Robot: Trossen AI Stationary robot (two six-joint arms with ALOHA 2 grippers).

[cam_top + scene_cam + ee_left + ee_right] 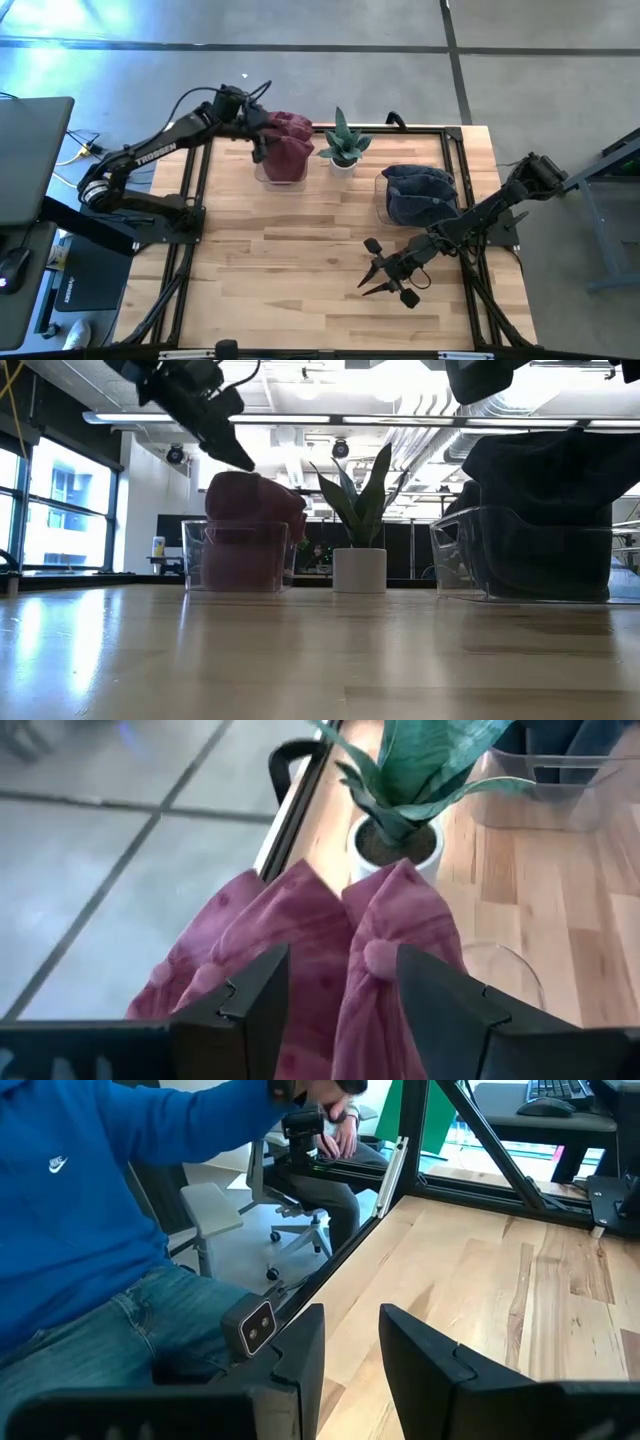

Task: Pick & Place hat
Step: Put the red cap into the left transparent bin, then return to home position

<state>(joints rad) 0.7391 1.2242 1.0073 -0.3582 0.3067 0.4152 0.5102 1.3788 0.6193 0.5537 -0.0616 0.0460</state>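
Note:
A maroon hat sits crumpled in a clear container at the table's far left-centre, its crown bulging over the rim. My left gripper hangs open just above the hat's top; in the left wrist view the maroon cloth lies beyond the spread fingers. A dark blue hat fills a second clear container at the far right. My right gripper stands open over the table's near right part, nothing between its fingers.
A potted green plant stands between the two containers. A black frame runs along the table's edges. Bare wood stretches across the near half. A seated person in blue is beyond the table's edge.

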